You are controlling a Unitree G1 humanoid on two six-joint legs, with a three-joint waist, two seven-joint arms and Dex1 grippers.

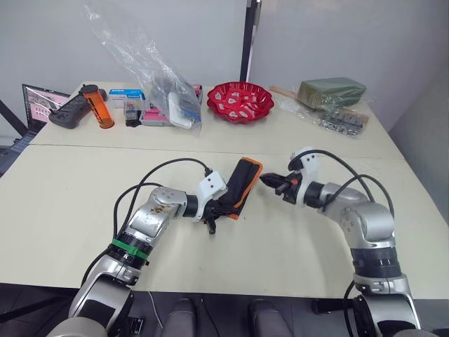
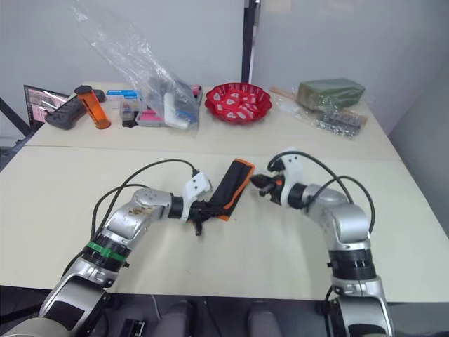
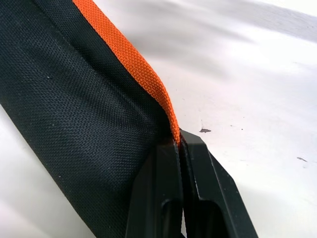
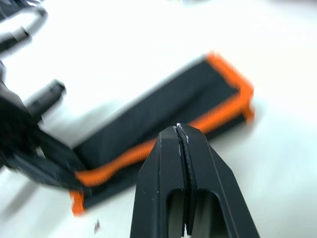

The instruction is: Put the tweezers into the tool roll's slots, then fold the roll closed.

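Your left arm reaches forward and inward, low over the table (image 1: 63,196), forearm nearly level. Its left claw (image 3: 179,144) is pinched tight on the orange edging at the near end of the tool roll (image 1: 242,184), which lies folded shut and angles away from that claw toward the middle of the table. Just beyond the roll's far end, your right arm bends in from the right, elbow raised, wrist turned toward the roll. The right claw (image 4: 178,130) is clenched with nothing between its fingers, near the roll but apart from it.
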